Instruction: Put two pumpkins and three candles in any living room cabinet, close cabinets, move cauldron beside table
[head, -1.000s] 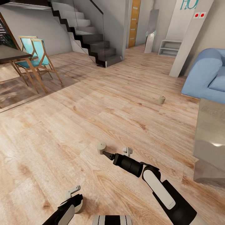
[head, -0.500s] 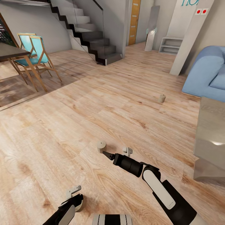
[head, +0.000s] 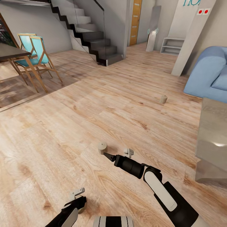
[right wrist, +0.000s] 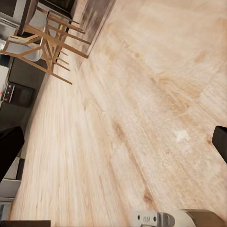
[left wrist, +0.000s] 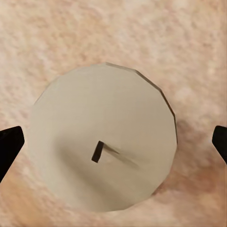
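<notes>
Movement over the last second is slight: the view settled early on, and since then the left gripper (head: 76,198) has sunk a little lower over the candle (head: 80,206) beneath it, which has not shifted on the wooden floor (head: 63,132). I judge this as the closing stage of an approach to the first pickup, with no grasp made yet.

Left wrist view: the candle (left wrist: 104,144) sits squarely between the two dark fingertips (left wrist: 9,149), which stand wide apart on either side of it with floor visible in the gaps (nothing held). Its top is a flat, faceted beige disc with a short dark wick near the middle, leaning slightly.

Further right, the right gripper (head: 117,154) lies stretched low over the floor, its fingers spread and empty, with a second candle (head: 102,148) just beyond and beside its dark finger. It is stubby, pale beige and upright.

A third candle (head: 163,99) stands well ahead of the right gripper, near the blue sofa (head: 208,75). The grey table (head: 212,135) lies off to that gripper's right. All three candles are still to be stowed.
</notes>
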Motion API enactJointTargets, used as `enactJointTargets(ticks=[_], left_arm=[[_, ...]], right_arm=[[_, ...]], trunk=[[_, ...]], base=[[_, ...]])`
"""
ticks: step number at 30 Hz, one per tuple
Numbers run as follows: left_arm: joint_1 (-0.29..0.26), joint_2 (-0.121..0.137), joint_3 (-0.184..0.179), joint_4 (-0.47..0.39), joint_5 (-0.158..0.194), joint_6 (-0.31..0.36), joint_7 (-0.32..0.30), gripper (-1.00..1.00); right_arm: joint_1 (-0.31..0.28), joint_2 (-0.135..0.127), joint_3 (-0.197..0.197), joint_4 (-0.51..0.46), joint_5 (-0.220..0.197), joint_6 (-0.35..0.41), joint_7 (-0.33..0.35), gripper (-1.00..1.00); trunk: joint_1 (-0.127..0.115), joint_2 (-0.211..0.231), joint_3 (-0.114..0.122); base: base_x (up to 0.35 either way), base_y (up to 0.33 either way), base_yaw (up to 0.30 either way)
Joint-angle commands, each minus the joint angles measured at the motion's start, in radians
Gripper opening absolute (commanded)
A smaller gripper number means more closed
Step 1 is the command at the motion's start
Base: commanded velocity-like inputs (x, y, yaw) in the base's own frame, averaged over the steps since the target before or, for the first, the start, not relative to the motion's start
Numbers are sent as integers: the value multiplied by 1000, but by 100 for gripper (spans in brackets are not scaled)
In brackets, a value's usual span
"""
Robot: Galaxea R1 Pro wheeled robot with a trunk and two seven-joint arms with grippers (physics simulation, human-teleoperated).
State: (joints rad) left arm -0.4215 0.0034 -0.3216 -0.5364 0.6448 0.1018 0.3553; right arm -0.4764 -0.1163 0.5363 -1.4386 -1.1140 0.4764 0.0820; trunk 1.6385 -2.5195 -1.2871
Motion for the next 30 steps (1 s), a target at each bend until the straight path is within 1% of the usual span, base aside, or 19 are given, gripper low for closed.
enactJointTargets(ticks=[1, 5, 17, 20, 30], left_arm=[[0, 0, -6, -2, 3, 4, 8, 100], [0, 1, -7, -2, 3, 4, 8, 100], [0, 1, -8, -2, 7, -21, 8, 100], [0, 1, -9, -2, 6, -22, 8, 100], [0, 1, -5, -2, 7, -22, 8, 100]], right_arm=[[-1, 0, 1, 0, -3, 2, 1, 100], [-1, -1, 1, 0, -3, 2, 1, 100], [-1, 0, 1, 1, -2, 2, 1, 100], [-1, 0, 1, 1, -3, 2, 1, 100], [-1, 0, 1, 2, -3, 2, 1, 100]], trunk=[[0, 0, -1], [2, -1, -16], [2, -1, -16], [3, -2, -28], [3, -2, -28]], base=[[0, 0, 0], [0, 0, 0], [0, 0, 0], [0, 0, 0], [0, 0, 0]])
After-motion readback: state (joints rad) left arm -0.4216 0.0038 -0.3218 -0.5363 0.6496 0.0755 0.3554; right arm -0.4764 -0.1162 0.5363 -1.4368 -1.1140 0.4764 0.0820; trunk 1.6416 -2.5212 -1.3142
